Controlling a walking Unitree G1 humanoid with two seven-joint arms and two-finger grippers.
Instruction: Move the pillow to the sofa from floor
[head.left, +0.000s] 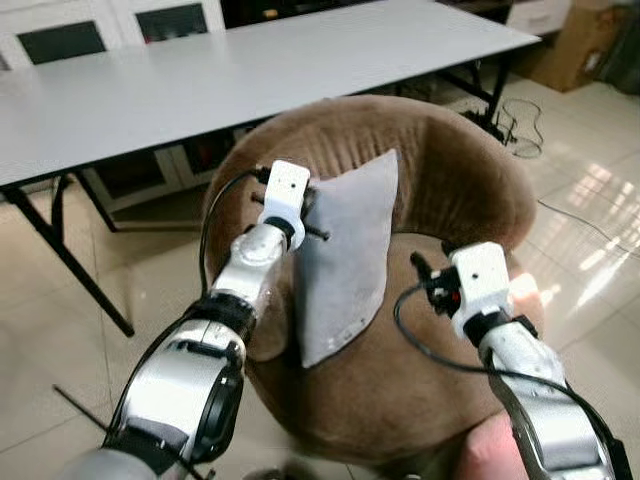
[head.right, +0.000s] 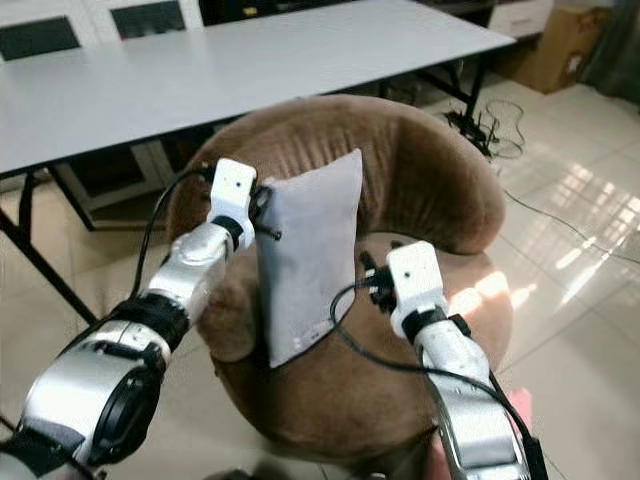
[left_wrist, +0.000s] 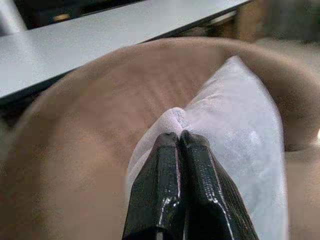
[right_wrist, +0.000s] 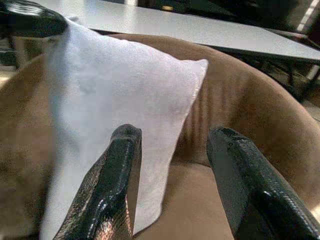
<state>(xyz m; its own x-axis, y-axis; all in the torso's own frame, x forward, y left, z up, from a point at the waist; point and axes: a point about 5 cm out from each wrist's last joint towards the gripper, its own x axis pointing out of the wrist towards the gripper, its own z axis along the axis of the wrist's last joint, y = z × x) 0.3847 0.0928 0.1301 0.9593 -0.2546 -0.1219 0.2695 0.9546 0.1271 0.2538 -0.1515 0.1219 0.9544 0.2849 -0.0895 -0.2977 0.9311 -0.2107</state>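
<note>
A grey pillow (head.left: 347, 260) hangs upright over the seat of a round brown armchair (head.left: 450, 180), its lower end near the cushion. My left gripper (head.left: 312, 222) is shut on the pillow's upper left edge; in the left wrist view the two fingers (left_wrist: 180, 190) pinch the white fabric (left_wrist: 240, 140). My right gripper (head.left: 425, 275) is open just right of the pillow, above the seat. In the right wrist view its fingers (right_wrist: 120, 170) stand apart with the pillow (right_wrist: 115, 100) close ahead, not touching.
A long grey table (head.left: 200, 80) on black legs stands right behind the armchair. Cables (head.left: 520, 125) lie on the shiny tiled floor at the right. A cardboard box (head.left: 575, 45) sits at the far right back.
</note>
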